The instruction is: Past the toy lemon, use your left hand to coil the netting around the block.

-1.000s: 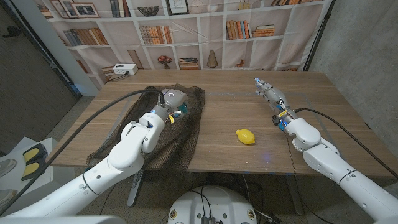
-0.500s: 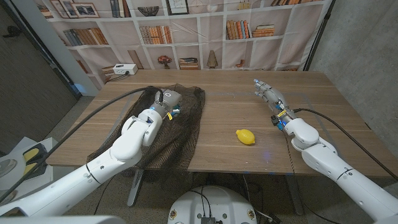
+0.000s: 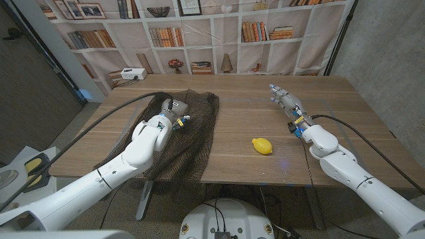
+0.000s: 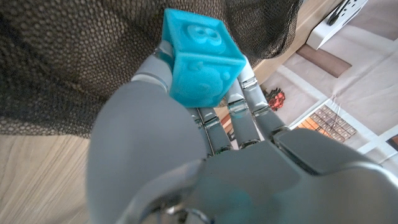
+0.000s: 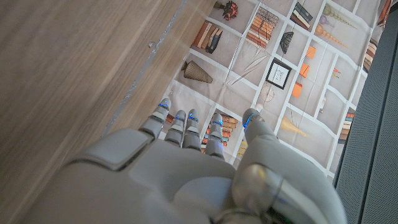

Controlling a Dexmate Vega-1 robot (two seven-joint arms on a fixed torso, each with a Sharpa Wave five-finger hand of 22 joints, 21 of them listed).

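Head view from my remote station: a wooden table (image 3: 252, 123) with a backdrop printed with bookshelves (image 3: 199, 40) behind it. I use the yellow toy lemon (image 3: 262, 146) near the table's front edge as my landmark. Well to the lemon's left, dark netting (image 3: 192, 143) lies spread over the left part of the table and hangs over the front edge. My left hand (image 3: 174, 113) sits on the far part of that netting, farther from me than the lemon.

My left wrist view shows that hand from behind, its fingers (image 4: 239, 102) closed around a bright blue block (image 4: 199, 59) with raised faces moulded on its sides. The block is held at the fingertips, right above the netting (image 4: 74, 62), which is not wrapped around it.

To the lemon's right and farther back, my right hand (image 3: 287, 103) stands over bare wood, well apart from the lemon. Its fingers are stretched out straight and slightly apart, and it holds nothing. The right wrist view shows those fingers (image 5: 186, 124) still over the table, pointing toward the bookshelf backdrop.
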